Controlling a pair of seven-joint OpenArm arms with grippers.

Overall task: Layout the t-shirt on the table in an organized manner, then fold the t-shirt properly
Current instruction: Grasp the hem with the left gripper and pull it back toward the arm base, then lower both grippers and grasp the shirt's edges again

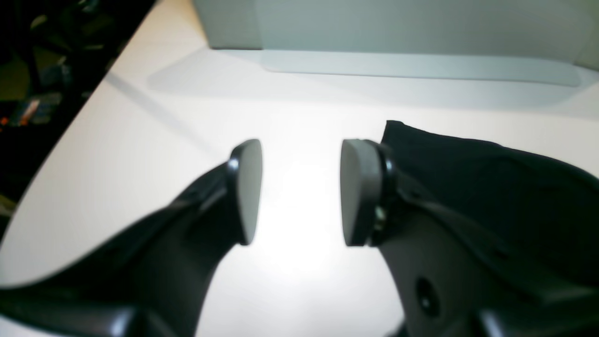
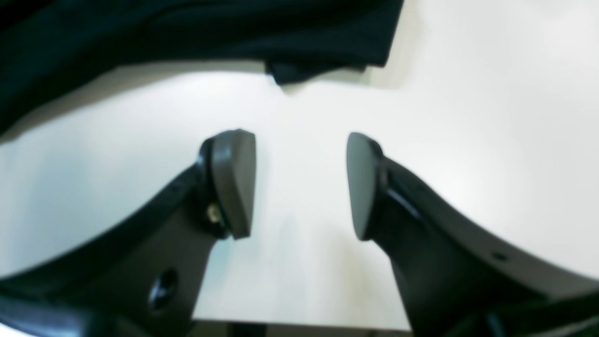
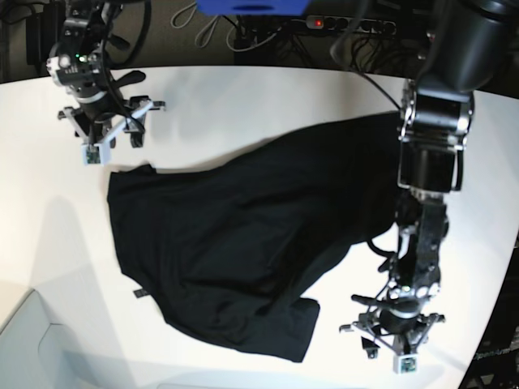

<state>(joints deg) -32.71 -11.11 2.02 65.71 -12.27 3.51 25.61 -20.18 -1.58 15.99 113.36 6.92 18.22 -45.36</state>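
The black t-shirt lies spread but crooked on the white table; it is bunched and wrinkled, with its long way running on a slant, from the upper right of the base view down to the lower left; it is not flat yet, so I think the laying-out step is not done.

The left gripper hangs well above bare table; its two pads stand apart with nothing between them, so it is open and empty; in its own view the shirt sits just to the right of the claw, but below it and not touching. In the base view this claw is near the bottom, just past the folded corner of the shirt.

The right gripper is open and empty too; bare table shows between its pads; the shirt edge lies ahead of it, across the top of its view, near but apart. In the base view this claw is at the top left, just above a shirt corner.

So each claw has a shirt corner close by, at opposite ends; the left one seems nearer to the cloth. I think the next move needs each claw to reach in toward its corner, pinch it, and pull outward; the thin cloth could slip or drag the whole shirt along.
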